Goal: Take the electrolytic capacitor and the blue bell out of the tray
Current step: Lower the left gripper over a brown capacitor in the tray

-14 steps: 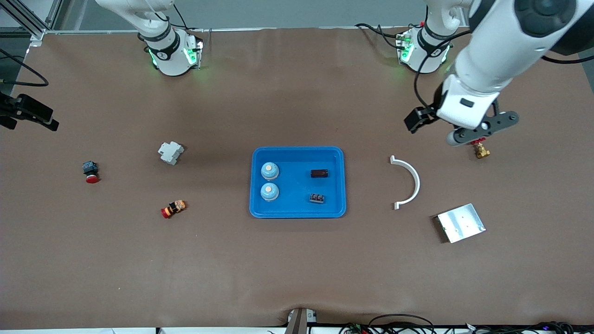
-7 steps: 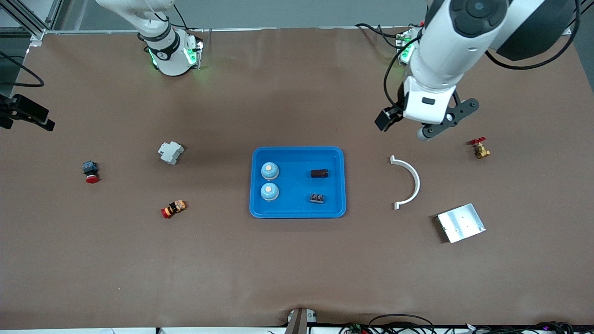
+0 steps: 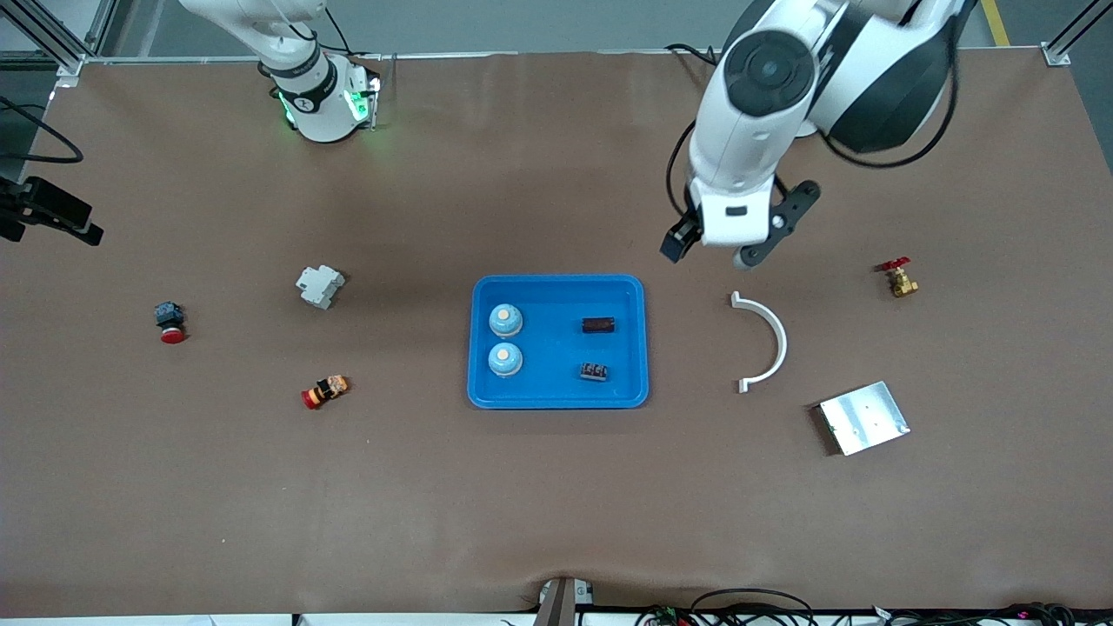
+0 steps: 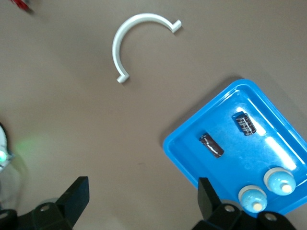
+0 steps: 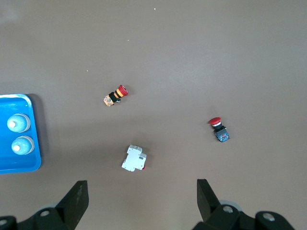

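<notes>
A shallow blue plastic tray [image 3: 557,287] with rounded corners sits mid-table and serves as the landmark. Inside it, toward the right arm's end, stand two pale blue dome-shaped bells [image 3: 505,320] with cream buttons on top, one nearer the front camera than the other, close together but apart. Toward the left arm's end of the tray lie two capacitors: a dark brown cylindrical capacitor [image 3: 598,325] on its side, and, nearer the front camera, a small black capacitor with pale markings [image 3: 594,371], also lying down. None of the four touches another.

The left gripper [image 4: 141,201] hangs in the air over bare table just off the tray's corner at the left arm's end, fingers spread wide apart and holding nothing. The right gripper [image 5: 140,201] is at the left edge of the front view; its wrist view shows it high above the table off the tray's right-arm end, fingers likewise spread and empty.
</notes>
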{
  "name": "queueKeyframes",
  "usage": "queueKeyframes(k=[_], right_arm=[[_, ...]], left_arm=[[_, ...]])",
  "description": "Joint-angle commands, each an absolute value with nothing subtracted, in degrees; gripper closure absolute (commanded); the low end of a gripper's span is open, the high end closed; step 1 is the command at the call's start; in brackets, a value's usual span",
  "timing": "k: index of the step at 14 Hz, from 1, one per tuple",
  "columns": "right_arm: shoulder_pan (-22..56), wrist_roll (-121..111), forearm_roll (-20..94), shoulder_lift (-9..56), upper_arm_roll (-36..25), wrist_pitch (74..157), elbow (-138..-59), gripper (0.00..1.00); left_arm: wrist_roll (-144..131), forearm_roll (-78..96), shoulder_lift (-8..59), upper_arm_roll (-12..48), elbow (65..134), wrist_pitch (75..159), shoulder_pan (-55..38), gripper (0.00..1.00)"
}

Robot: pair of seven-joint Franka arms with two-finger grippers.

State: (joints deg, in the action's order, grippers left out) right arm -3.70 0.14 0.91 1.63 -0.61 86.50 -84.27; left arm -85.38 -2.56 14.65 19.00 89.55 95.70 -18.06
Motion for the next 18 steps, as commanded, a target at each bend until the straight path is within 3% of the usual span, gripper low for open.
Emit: queueKeyframes(k=[1,9,18], right_arm=[[-4.2,0.8,1.1,1.3,0.0,86.0,-84.1,0.00],[-4.2,1.1,1.1,1.6,0.0,86.1,-84.2,0.00],[-4.0,0.4,1.0,1.8,-0.1,85.9,-84.3,0.00]], left_arm=[[-88.6,-3.1,17.7,19.4,89.0,101.0,-18.7,0.00],[-102.9,-0.1,19.8,19.6,90.3,106.3,-21.0,0.00],[-117.8,-4.7,29.8,19.5,90.7,115.4,-21.0,0.00]])
